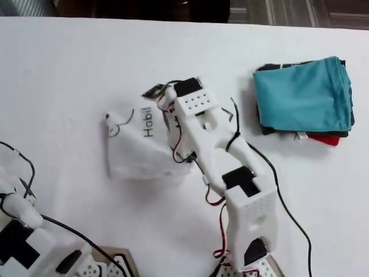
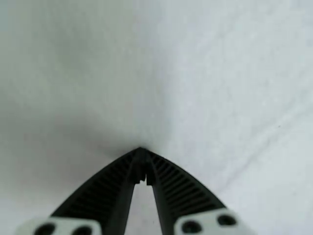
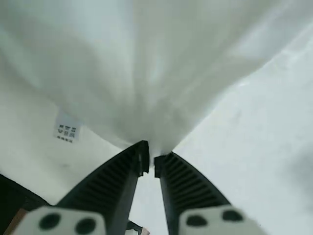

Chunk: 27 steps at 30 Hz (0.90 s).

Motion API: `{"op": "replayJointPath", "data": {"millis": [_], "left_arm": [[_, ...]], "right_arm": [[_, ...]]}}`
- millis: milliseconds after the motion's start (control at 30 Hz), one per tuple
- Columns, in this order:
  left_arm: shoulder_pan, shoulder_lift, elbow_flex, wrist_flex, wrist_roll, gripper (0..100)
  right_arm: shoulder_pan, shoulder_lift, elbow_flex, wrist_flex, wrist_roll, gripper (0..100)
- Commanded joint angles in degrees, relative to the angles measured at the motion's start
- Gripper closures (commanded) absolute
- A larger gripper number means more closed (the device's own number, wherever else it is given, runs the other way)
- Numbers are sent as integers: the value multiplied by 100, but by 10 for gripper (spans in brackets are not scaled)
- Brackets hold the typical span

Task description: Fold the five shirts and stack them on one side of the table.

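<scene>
Evidently the right gripper [image 3: 150, 159] is clenched on the white shirt [image 1: 135, 147] at the table's [image 1: 63, 63] centre, likely to draw a fold over, while the folded stack [image 1: 302, 95] lies at two o'clock, out of the way, and the left gripper [image 2: 141, 164], closed on nothing, sits at seven o'clock.

A plain white worktop [image 1: 69, 63] runs across nearly the whole high view. Beyond its far edge lies a dark strip [image 1: 144, 8], with grey planked floor [image 1: 288, 10] to one side of it and a pale ribbed surface [image 1: 26, 7] at the other corner.
</scene>
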<state>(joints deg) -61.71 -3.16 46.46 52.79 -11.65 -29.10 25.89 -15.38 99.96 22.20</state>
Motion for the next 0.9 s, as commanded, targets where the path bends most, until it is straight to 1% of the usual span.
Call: {"op": "replayJointPath", "data": {"millis": [0,100,133,300,400,467,633,867], "left_arm": [[-62,-9,13,-211,44,973],[-62,-9,13,-211,44,973],[-62,-9,13,-211,44,973],[-62,-9,13,-211,44,973],[-62,-9,13,-211,44,973],[-62,-9,13,-211,44,973],[-62,-9,13,-211,44,973],[-62,-9,13,-211,44,973]], "right_arm": [[66,-426,-343,101,-26,941],[92,-444,-905,101,-9,852],[92,-479,-1125,101,62,841],[101,-954,-2136,101,211,840],[110,-945,-2699,-75,176,840],[101,-655,-2708,-400,167,840],[286,734,-2927,-1191,167,837],[391,2114,-4176,-1077,167,836]]}}
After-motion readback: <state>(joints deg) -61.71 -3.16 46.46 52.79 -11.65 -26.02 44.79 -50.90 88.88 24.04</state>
